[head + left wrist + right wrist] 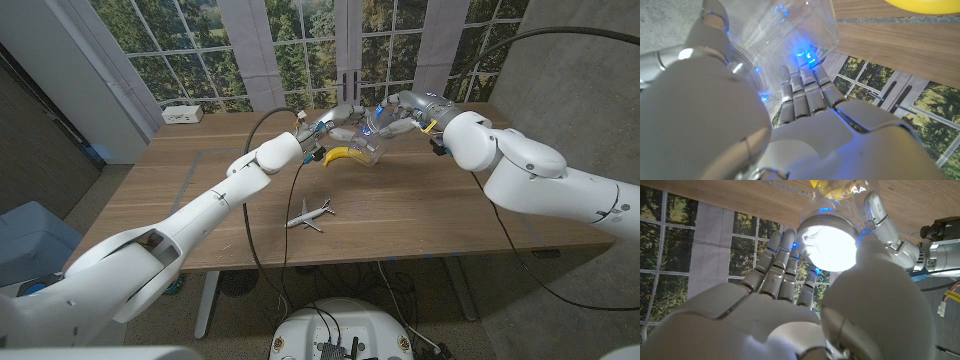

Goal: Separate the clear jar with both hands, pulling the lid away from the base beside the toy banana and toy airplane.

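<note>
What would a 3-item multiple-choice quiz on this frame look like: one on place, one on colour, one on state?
1. Where is the toy airplane?
A. Near the table's front edge, apart from both hands
B. Inside the jar
C. On the banana

2. What colour is the toy banana?
A. Green
B. Yellow
C. Red

3. What is happening with the clear jar?
A. Lying untouched on the table
B. Held between both hands
C. Held by a person

Answers: 1 A, the head view shows it alone on the wooden table. 2 B, it is yellow beneath the hands. 3 B, the left hand and right hand both grip it.
</note>
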You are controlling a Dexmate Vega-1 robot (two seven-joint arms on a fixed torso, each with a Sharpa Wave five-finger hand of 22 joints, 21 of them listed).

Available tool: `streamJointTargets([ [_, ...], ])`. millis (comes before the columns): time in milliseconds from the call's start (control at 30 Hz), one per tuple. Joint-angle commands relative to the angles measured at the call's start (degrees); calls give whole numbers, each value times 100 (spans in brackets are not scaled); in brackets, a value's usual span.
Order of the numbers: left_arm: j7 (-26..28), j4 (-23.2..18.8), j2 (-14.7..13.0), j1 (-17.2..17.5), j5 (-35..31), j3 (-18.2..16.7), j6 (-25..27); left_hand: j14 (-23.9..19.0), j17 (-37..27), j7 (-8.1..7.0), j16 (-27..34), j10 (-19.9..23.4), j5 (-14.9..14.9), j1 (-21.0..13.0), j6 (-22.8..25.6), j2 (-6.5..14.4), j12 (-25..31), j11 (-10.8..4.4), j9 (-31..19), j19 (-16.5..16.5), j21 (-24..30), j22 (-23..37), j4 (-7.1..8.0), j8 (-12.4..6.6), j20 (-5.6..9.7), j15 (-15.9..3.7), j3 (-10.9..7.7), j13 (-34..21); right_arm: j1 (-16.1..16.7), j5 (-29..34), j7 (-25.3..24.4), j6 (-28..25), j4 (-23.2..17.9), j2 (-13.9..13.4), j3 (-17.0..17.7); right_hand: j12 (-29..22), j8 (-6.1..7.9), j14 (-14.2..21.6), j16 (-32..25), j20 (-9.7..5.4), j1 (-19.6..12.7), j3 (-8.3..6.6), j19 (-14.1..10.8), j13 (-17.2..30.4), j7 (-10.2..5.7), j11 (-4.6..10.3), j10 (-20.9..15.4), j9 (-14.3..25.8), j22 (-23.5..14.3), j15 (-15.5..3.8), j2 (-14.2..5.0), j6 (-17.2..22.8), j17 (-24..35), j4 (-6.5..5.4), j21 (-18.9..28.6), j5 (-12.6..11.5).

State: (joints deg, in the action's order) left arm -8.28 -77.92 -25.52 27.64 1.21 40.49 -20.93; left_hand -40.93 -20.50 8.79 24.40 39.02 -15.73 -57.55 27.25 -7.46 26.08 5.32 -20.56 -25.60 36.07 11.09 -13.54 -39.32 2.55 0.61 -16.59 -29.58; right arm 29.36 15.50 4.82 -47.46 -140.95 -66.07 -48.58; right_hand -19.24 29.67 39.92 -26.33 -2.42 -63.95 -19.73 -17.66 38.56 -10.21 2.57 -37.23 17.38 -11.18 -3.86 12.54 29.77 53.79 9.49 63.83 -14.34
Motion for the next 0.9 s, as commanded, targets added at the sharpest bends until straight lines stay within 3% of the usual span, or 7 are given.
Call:
streamJointTargets([
  [33,-273,172,68,-128,248,60,37,-488,14,-1144,25,2623,-59,-1209,2210,1236,31,-1689,-80,-26,40,17,355,-47,116,-1454,-343,-427,1169,555,-142,1092,55,-243,1092,-141,1167,138,-59,-508,-2375,35,263,231,298,898,-1516,494,19,-943,-1994,2795,-112,60,341,-234],
  [67,-285,178,71,-129,266,60,34,-489,13,-1148,21,2621,-61,-1210,2204,1236,21,-1689,-81,-24,45,17,355,-43,114,-1454,-343,-426,1272,585,-215,1168,66,-240,1183,-145,1352,198,-65,-559,-2411,70,296,213,433,902,-1676,550,31,-951,-1985,3125,-155,42,400,-264],
  [200,-307,190,83,-139,296,67,52,-494,5,-1145,17,2625,-67,-1212,2200,1238,12,-1688,-99,-17,55,16,355,-43,110,-1454,-341,-440,1635,735,-486,1483,137,-209,1497,-145,1541,391,-155,-679,-2499,133,298,148,621,905,-2049,493,35,-963,-1949,3595,-141,39,563,-284],
  [333,-367,210,97,-151,377,62,68,-493,1,-1134,8,2627,-73,-1213,2215,1236,-2,-1689,-81,-15,69,15,353,-30,106,-1454,-338,-450,2031,958,-995,1974,294,-164,1782,-120,1578,518,-253,-748,-2472,226,277,55,636,907,-2320,402,24,-954,-1869,3778,-40,6,724,-231],
  [567,-370,197,83,-152,386,64,92,-495,-7,-1126,0,2635,-79,-1213,2209,1234,-19,-1686,-90,-10,84,14,354,-22,105,-1454,-334,-457,2456,1239,-1381,2485,531,85,2148,-70,1612,603,-306,-756,-2407,328,265,-40,566,914,-2467,398,28,-949,-1804,3844,-10,-25,831,-170],
  [733,-358,202,85,-137,406,54,65,-495,-10,-1136,-8,2633,-83,-1212,2210,1236,-36,-1685,-100,-5,95,14,356,-20,101,-1454,-332,-461,2820,1127,-1865,2821,714,378,2538,-71,1623,622,-303,-757,-2402,352,263,-47,553,916,-2518,416,30,-953,-1802,3836,-32,-28,864,-154],
  [900,-347,190,78,-117,418,46,52,-501,-18,-1158,-12,2627,-87,-1215,2188,1240,-49,-1685,-120,-2,106,13,355,-15,97,-1454,-331,-471,3189,1060,-2666,3356,1010,803,2873,-70,1635,639,-312,-753,-2391,373,259,-49,538,917,-2536,438,30,-955,-1791,3829,-34,-32,880,-144],
])
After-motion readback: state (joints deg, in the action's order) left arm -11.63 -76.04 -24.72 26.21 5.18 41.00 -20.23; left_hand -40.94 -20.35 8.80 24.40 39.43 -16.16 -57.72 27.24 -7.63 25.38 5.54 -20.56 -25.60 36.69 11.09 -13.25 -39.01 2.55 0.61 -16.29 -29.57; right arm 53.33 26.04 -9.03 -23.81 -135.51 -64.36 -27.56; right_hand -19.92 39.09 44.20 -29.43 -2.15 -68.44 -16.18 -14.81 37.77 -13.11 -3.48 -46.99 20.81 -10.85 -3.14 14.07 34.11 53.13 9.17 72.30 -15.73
